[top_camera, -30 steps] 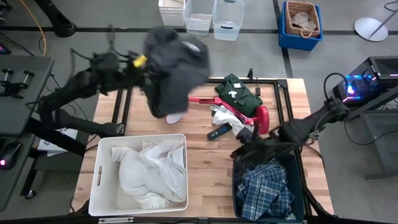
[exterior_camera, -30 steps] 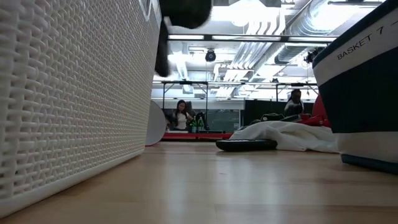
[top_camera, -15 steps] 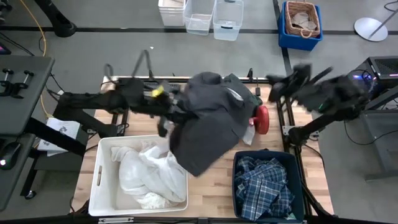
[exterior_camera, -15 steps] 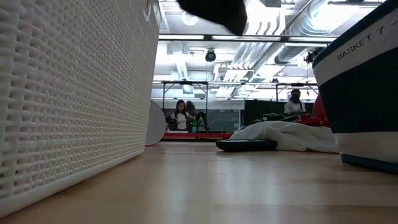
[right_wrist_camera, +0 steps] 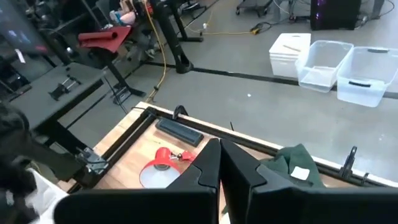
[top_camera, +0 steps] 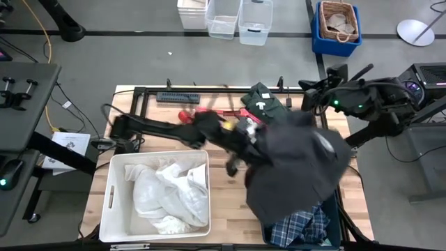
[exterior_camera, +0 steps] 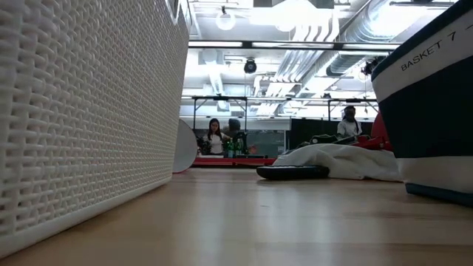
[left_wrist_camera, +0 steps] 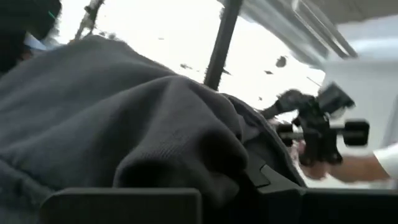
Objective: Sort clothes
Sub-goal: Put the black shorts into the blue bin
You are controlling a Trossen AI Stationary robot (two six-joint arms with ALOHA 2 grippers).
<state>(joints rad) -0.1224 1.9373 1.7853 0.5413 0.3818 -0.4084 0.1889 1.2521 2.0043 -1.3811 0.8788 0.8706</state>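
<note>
Above the wooden worktop (top_camera: 223, 199), the dark grey garment (top_camera: 296, 171) is gripped by the left gripper (top_camera: 244, 143), directly over the navy bin (top_camera: 333, 209); the right gripper (right_wrist_camera: 219, 163) is seen clenched.

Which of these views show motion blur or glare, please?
High view: the dark grey garment is smeared by motion. Left wrist view: the background is blown out white. Low view: bright ceiling lights glare, and the white bin is sharp.

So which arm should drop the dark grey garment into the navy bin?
Left. Its claw holds the dark grey garment above the navy bin where the plaid shirt lies. The right claw is shut and empty, above the table's far right corner.
</note>
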